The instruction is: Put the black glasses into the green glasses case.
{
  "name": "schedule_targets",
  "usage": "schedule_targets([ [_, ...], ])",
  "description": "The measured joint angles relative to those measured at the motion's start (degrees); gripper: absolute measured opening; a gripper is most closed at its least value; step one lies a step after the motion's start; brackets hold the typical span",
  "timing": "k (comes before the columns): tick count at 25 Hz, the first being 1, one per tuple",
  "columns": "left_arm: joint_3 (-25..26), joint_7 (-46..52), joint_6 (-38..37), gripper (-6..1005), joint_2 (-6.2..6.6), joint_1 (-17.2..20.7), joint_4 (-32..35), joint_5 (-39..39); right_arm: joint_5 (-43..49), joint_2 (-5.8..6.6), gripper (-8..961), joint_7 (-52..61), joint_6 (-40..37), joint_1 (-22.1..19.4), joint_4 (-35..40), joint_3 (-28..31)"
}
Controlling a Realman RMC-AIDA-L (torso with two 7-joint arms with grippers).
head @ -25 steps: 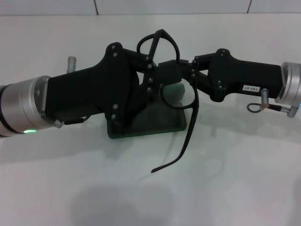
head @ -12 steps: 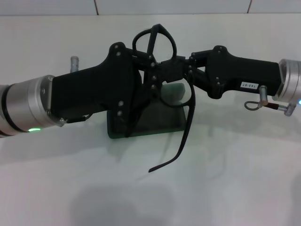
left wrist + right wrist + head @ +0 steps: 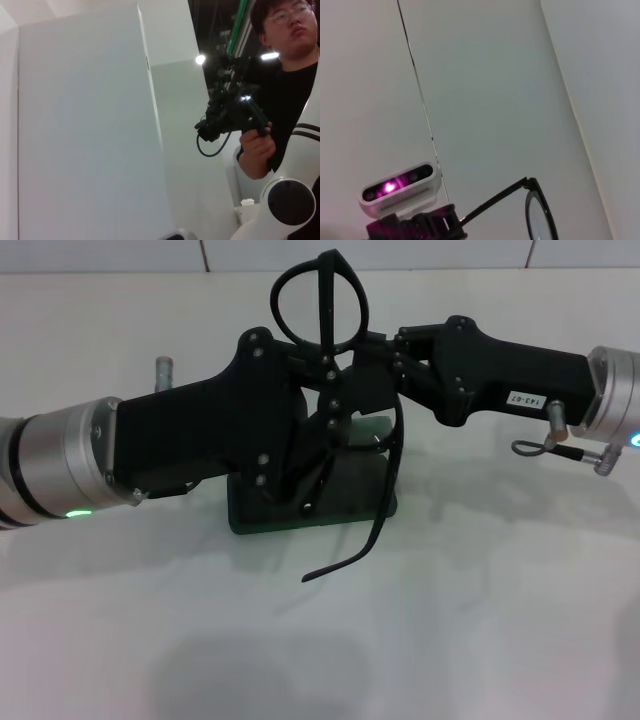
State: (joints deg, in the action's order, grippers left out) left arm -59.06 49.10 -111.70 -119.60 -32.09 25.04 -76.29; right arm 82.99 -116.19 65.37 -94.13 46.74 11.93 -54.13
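Observation:
The black glasses (image 3: pixel 322 302) are held in the air above the green glasses case (image 3: pixel 352 502), one lens ring tipped up and a long temple arm hanging down past the case's front edge. My left gripper (image 3: pixel 328 395) comes in from the left and is shut on the frame. From the right, my right gripper (image 3: pixel 372 365) is shut on the frame as well. Most of the case is hidden under the two grippers. In the right wrist view, one lens and a temple of the glasses (image 3: pixel 538 212) show.
The case lies on a white table (image 3: pixel 480 620), with a wall close behind it. A small metal post (image 3: pixel 163 370) sticks up from my left gripper. In the left wrist view a person (image 3: pixel 285 90) holds a black device beside a white wall.
The right gripper has lifted the glasses and turned them: the lens ring now stands higher and more upright. The hanging temple arm has swung left, and the right gripper has moved up and left.

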Motion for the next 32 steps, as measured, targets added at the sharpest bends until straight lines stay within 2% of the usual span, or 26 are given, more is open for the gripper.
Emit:
schedule_targets([
  [7,0.0,-0.8,0.2,1,-0.1,-0.1,0.0,0.0,0.0,0.0,49,1.2,-0.3,0.3,0.0,-0.1],
  [32,0.0,-4.3,8.3,2,-0.64,0.0,-0.2,0.7,-0.7,0.0,49,3.1,-2.2,0.4,0.0,-0.1],
])
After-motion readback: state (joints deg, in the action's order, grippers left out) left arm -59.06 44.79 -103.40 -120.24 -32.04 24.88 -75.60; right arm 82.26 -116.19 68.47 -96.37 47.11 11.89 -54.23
